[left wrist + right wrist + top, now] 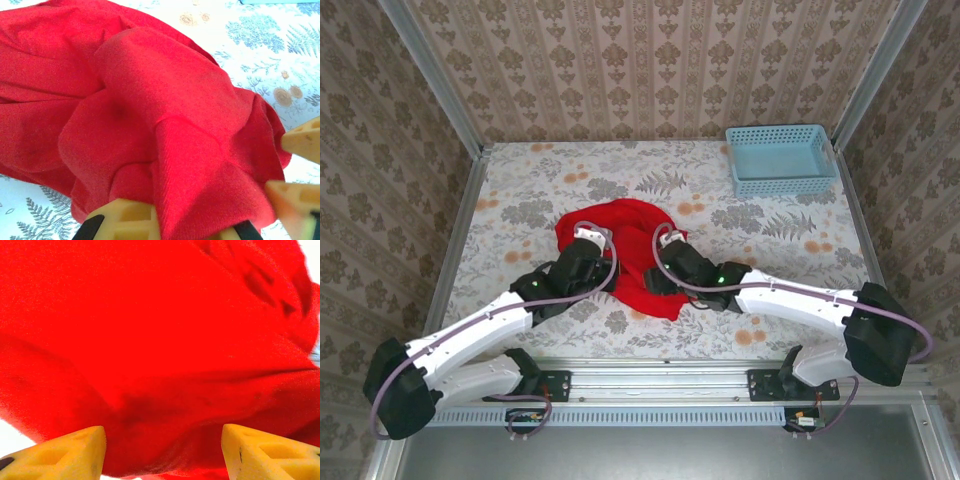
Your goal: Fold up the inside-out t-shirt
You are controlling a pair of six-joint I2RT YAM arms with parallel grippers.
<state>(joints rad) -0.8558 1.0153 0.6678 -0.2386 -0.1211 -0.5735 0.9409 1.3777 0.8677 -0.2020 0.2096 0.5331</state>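
Observation:
The inside-out t-shirt (638,262) lies bunched in a red heap at the middle of the table, its folds close up in the left wrist view (150,100) and the right wrist view (160,340). My left gripper (588,238) sits at the heap's left edge; its yellow jaws (165,227) are shut on a ridge of red cloth that rises between them. My right gripper (665,242) is at the heap's right side, open, with its fingertips (65,455) wide apart and cloth lying across the gap (162,455). Its yellow fingers (300,142) also show beside the cloth.
A light-blue basket (780,158) stands at the far right corner. Bare floral tablecloth (520,190) surrounds the heap. Patterned walls close in the left, back and right sides.

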